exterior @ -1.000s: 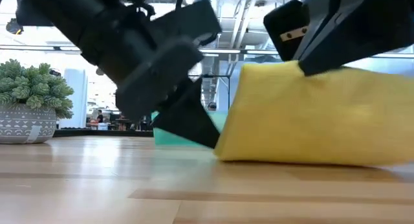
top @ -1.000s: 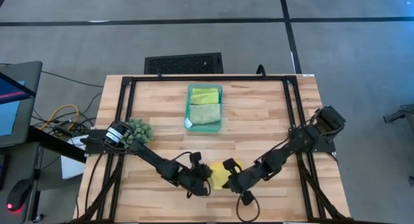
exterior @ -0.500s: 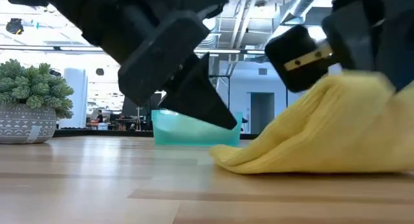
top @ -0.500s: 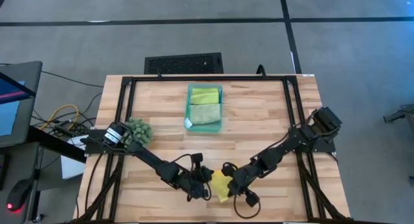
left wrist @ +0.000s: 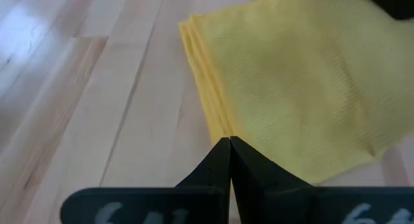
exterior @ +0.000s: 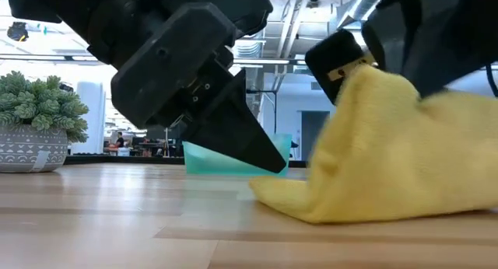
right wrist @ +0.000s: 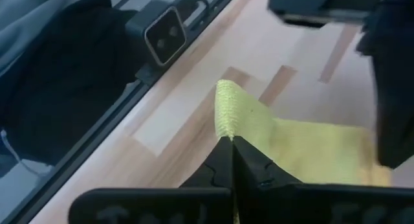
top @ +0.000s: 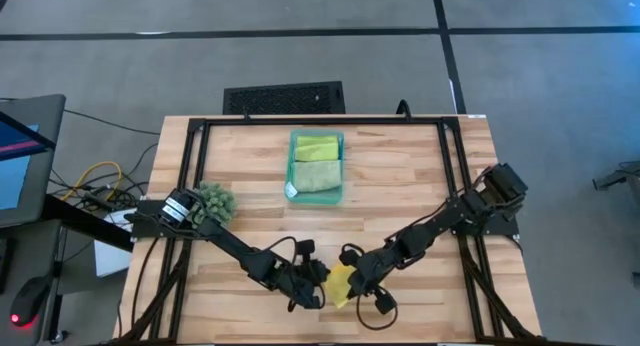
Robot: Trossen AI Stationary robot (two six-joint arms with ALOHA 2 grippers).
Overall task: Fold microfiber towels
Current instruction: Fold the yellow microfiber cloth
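A yellow microfiber towel [top: 340, 284] lies near the table's near edge, between my two grippers, much of it raised off the wood [exterior: 405, 199]. My left gripper [top: 322, 289] is shut, its tips at the towel's left edge. My right gripper [top: 350, 278] is shut on a raised part of the towel [exterior: 366, 90]. At the far middle, a teal tray [top: 292, 161] holds a lime green towel [top: 318, 146] and a pale sage green towel [top: 317, 176]. My left gripper holds its shut fingertips [left wrist: 229, 146] just above the towel's layered edge [left wrist: 217, 123], slanting down from the table's left. My right gripper pinches a fold of the towel [right wrist: 228, 111] between its two fingers, slanting down from the right. That fold stands lifted [exterior: 354, 82] above the rest, which lies slack on the table.
A dark-green fuzzy clump in a grey pot [top: 213, 201] stands at the table's left, also in the low view [exterior: 39, 121]. A black frame [top: 320, 121] runs round the table top. Bare wood [top: 400, 186] lies between the tray and the grippers.
My right gripper has gone slightly toward the table's near edge, turning at the wrist, with its part of the yellow towel. That part has drawn away from my left gripper, so the towel shows narrower and bunched. The towel's left edge has stayed on the table.
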